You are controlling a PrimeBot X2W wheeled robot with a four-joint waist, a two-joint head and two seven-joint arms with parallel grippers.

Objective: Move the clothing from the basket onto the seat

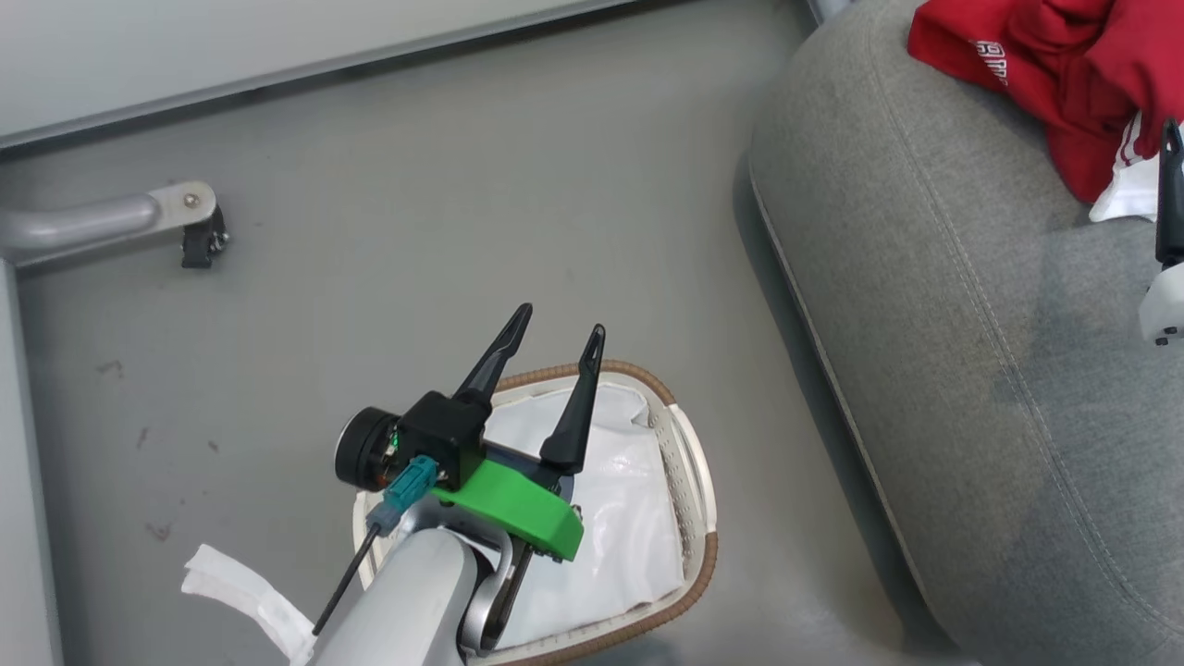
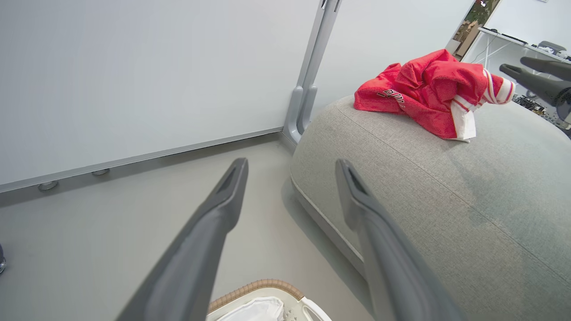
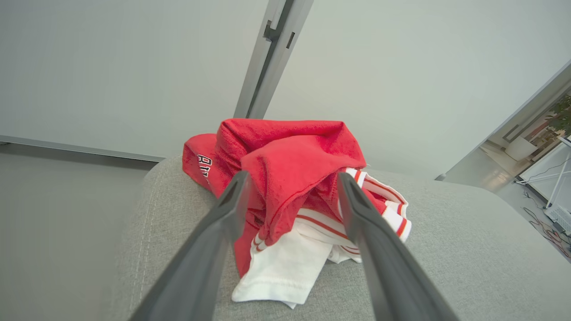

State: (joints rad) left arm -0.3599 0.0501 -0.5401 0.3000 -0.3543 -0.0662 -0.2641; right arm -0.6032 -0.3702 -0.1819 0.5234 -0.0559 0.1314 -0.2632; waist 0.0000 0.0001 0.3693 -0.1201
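The red clothing [image 1: 1064, 55], one piece with white lettering and one with white striped trim, lies heaped on the grey seat [image 1: 971, 324]. It also shows in the left wrist view as clothing [image 2: 428, 89] on the seat [image 2: 446, 187]. My right gripper [image 3: 293, 178] is open, with both fingers short of the heap [image 3: 290, 178], which rests on the cushion. The white basket [image 1: 703, 555] with its brown rim stands on the floor left of the seat, with its white liner [image 1: 629, 499] showing inside. Over the basket my left gripper [image 1: 562, 322] hovers open with nothing between its fingers. The left arm covers part of the basket.
A white strip of cloth [image 1: 245, 592] hangs from the left arm by the basket. A grey metal leg with a caster [image 1: 199, 231] stands at the far left. A white wall panel and a grey post [image 2: 308, 89] stand behind the seat.
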